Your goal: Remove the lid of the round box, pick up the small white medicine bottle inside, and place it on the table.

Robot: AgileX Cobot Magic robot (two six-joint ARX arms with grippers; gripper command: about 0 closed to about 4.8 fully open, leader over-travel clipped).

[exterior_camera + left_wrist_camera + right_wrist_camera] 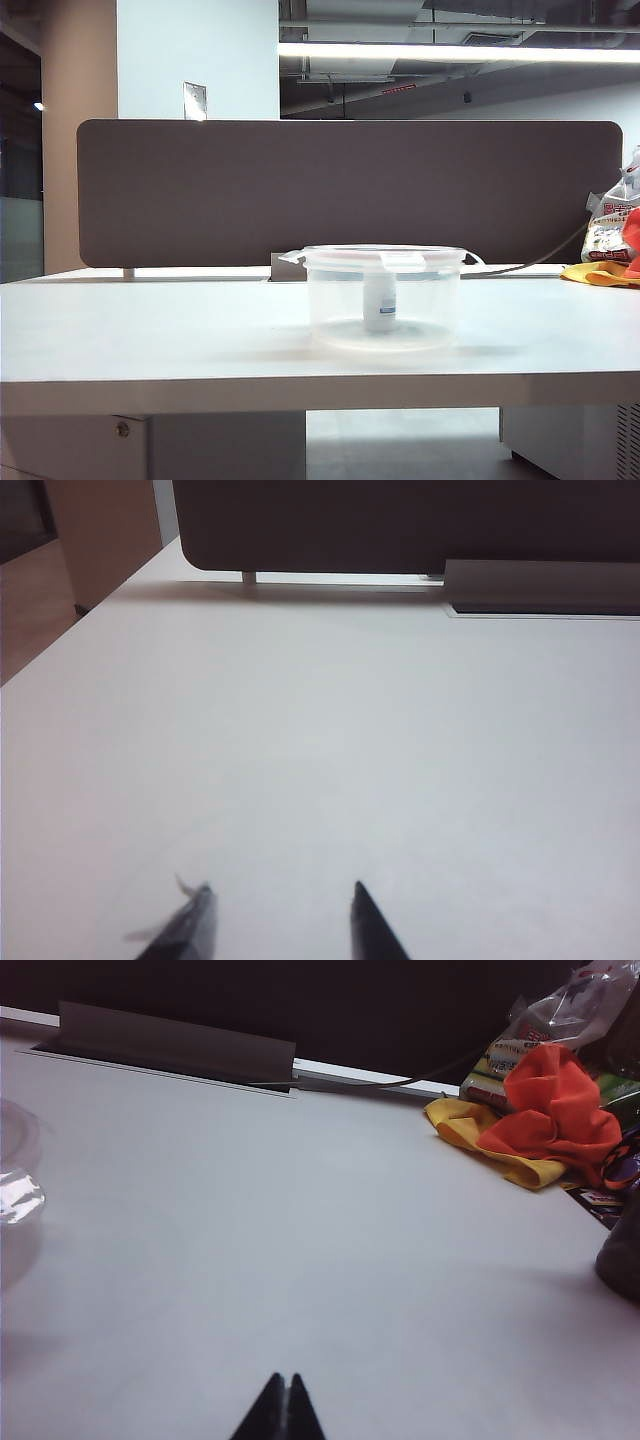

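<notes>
The round box (383, 305) of clear frosted plastic stands in the middle of the white table (150, 330) in the exterior view. Its lid (385, 257) lies flat on the rim, clip tabs sticking out. Inside, the small white medicine bottle (379, 302) stands upright, its blue band showing through the wall. Neither arm shows in the exterior view. My left gripper (281, 892) is open over bare tabletop, nothing between its fingertips. My right gripper (283, 1381) is shut and empty above the table, with an edge of the box (14, 1195) off to one side.
A dark grey-brown partition panel (350, 190) runs along the table's back edge. At the back right lie a yellow and orange cloth (535, 1125) and snack bags (610, 235). A dark object (622, 1250) sits at the right wrist view's edge. A cable (545, 255) trails there.
</notes>
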